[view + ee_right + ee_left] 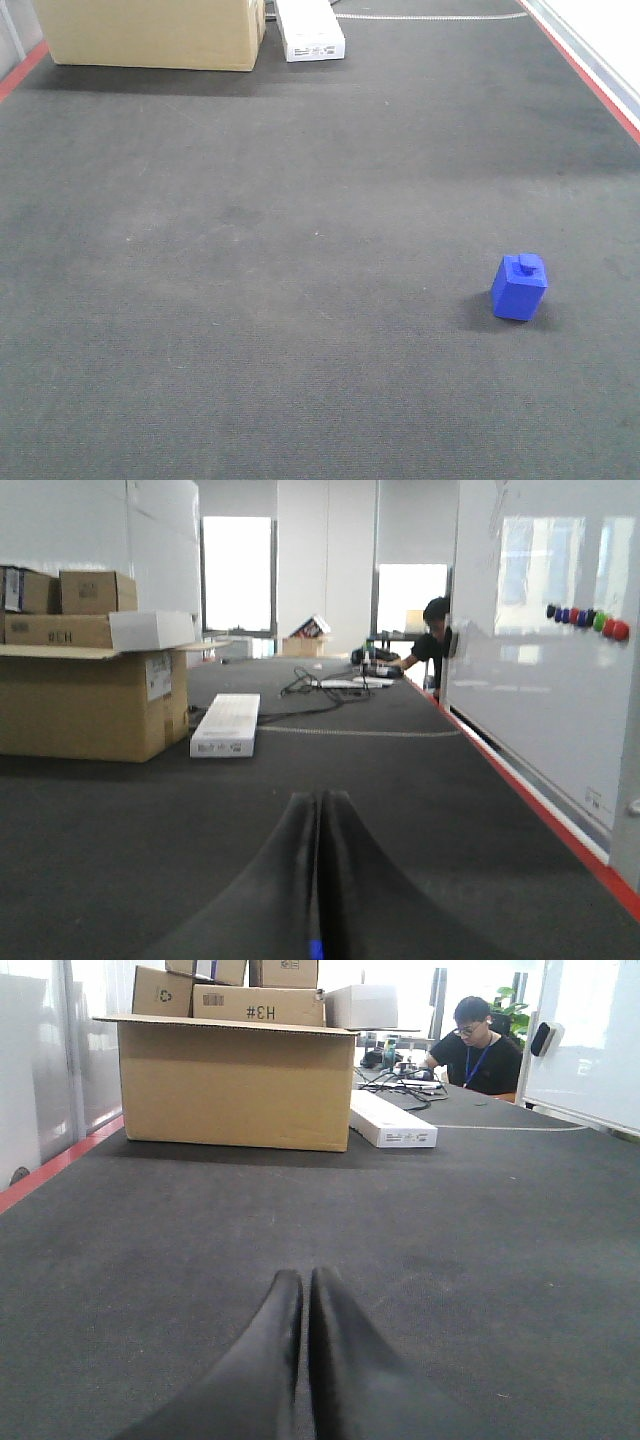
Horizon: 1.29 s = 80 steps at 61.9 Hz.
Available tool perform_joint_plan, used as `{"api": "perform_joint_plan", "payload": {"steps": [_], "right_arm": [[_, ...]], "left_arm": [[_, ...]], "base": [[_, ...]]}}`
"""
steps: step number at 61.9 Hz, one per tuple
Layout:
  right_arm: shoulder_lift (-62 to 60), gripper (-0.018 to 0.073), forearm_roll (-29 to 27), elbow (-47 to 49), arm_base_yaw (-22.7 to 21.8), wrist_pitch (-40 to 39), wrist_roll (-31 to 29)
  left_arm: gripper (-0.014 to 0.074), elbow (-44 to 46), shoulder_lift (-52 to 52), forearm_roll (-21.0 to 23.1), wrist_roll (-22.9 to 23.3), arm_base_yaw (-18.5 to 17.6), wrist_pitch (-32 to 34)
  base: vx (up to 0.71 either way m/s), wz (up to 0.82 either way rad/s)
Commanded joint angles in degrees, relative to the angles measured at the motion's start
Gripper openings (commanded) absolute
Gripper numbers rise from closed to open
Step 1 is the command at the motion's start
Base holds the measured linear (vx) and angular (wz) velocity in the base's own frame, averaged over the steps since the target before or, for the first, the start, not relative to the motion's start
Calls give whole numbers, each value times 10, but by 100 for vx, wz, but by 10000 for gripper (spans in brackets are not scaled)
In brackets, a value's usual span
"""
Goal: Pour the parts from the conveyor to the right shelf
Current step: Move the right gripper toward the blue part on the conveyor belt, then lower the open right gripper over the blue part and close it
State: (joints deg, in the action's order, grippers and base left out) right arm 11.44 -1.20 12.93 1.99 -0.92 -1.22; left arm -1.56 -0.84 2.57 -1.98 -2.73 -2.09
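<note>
A small blue block-shaped part [519,288] with a knob on top stands on the dark conveyor belt [300,250] at the right of the front view. No gripper shows in that view. My left gripper [304,1276] is shut and empty, high over bare belt. My right gripper [321,796] is shut too, fingers pressed together; a thin blue sliver [315,948] shows through the slit at the bottom edge. The right shelf is out of view.
A large cardboard box [150,35] and a flat white box [312,35] sit at the belt's far end, also in the left wrist view [235,1085] [392,1125]. A red-edged rail [590,85] and a whiteboard [540,630] run along the right. A person [478,1045] sits beyond.
</note>
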Motion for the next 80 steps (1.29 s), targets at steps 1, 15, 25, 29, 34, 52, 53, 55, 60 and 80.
{"api": "perform_joint_plan", "payload": {"steps": [1,15,25,29,34,52,53,55,60,80], "right_arm": [[86,-9,3,55,-3,-1,1],[218,-9,-58,86,-3,52,17],[261,-9,-56,83,-3,24,18],[266,-9,-57,83,-3,9,23],[266,-1,-52,86,-3,9,20],[310,258,-53,163,-3,92,-31],[316,277,-53,167,-3,99,-30],[331,325,-54,178,-3,109,-29],[378,426,-63,210,-3,129,-29],[590,540,-73,393,-3,261,-29]], "left_arm": [[-6,-18,-7,0,5,-4,44],[-6,-18,-7,0,5,-4,44],[-6,-18,-7,0,5,-4,44],[-6,-18,-7,0,5,-4,44],[-6,-18,-7,0,5,-4,44],[-6,-18,-7,0,5,-4,44],[-6,-18,-7,0,5,-4,44],[-6,-18,-7,0,5,-4,44],[-6,-18,-7,0,5,-4,44],[-6,-18,-7,0,5,-4,44]], "base": [[0,0],[0,0],[0,0],[0,0],[0,0],[0,0],[0,0],[0,0],[0,0],[0,0]]}}
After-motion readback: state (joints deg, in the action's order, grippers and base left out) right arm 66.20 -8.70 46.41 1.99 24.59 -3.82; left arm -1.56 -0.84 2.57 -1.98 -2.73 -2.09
